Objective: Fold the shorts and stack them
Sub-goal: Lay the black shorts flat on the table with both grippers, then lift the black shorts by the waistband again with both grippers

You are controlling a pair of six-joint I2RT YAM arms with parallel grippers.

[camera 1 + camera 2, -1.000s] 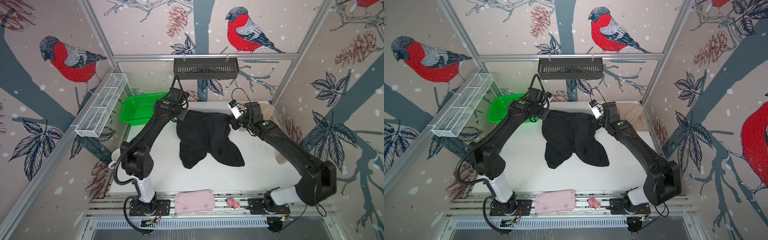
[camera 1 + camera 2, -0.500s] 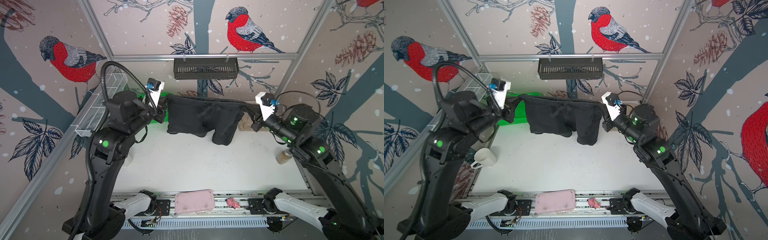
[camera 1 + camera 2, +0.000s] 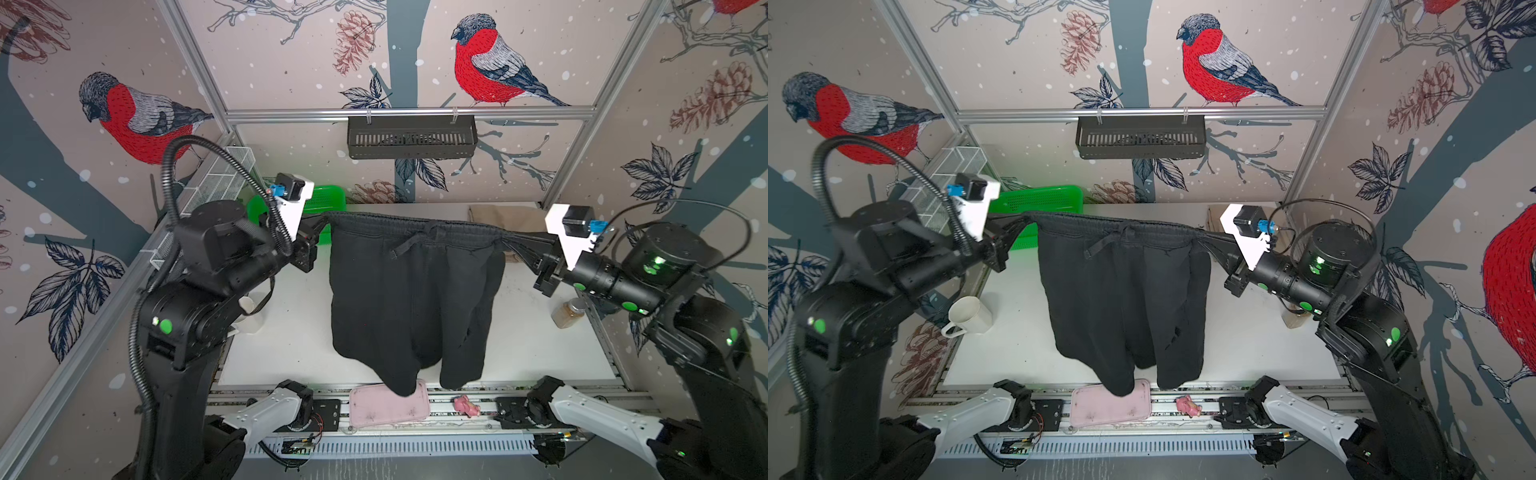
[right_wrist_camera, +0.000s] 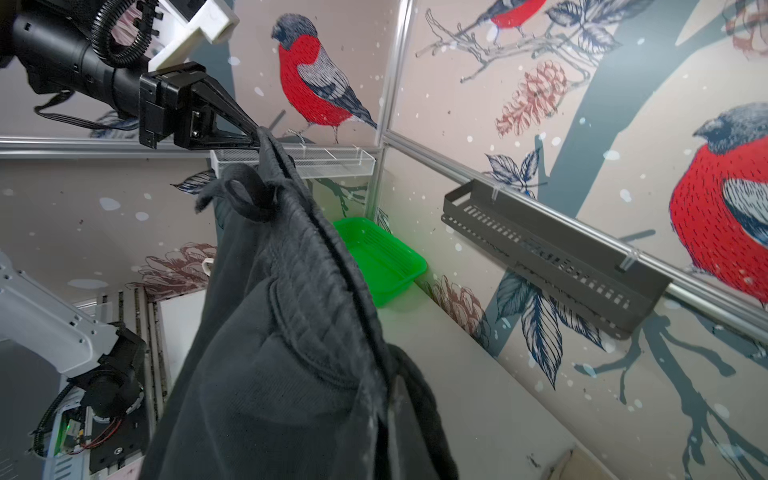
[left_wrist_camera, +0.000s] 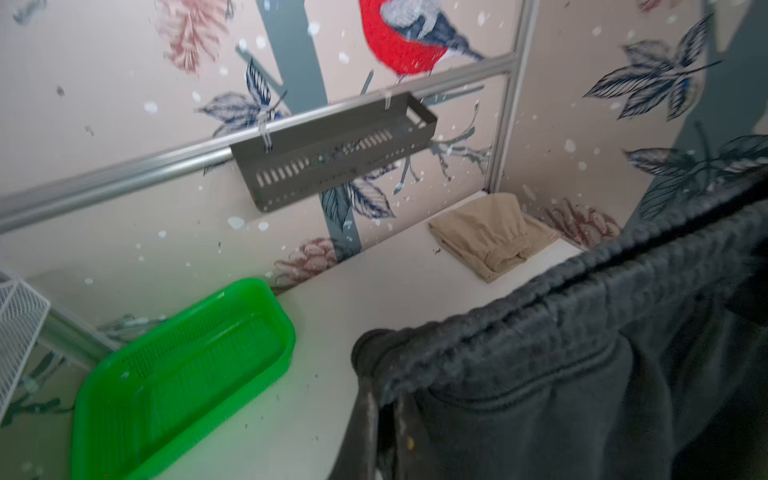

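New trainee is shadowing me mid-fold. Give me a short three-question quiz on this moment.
1. True or false: the black shorts hang by the waistband between the left gripper and right gripper.
2. Where are the tan shorts? A) in the green basket B) folded at the table's far corner C) in a gripper
3. Fill in: the near rail holds a ___ pad.

Key: 1 true; 2 B; 3 pink.

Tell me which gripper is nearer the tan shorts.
Right. The right gripper holds the black shorts just in front of the tan shorts; the left gripper is across the table by the green basket.
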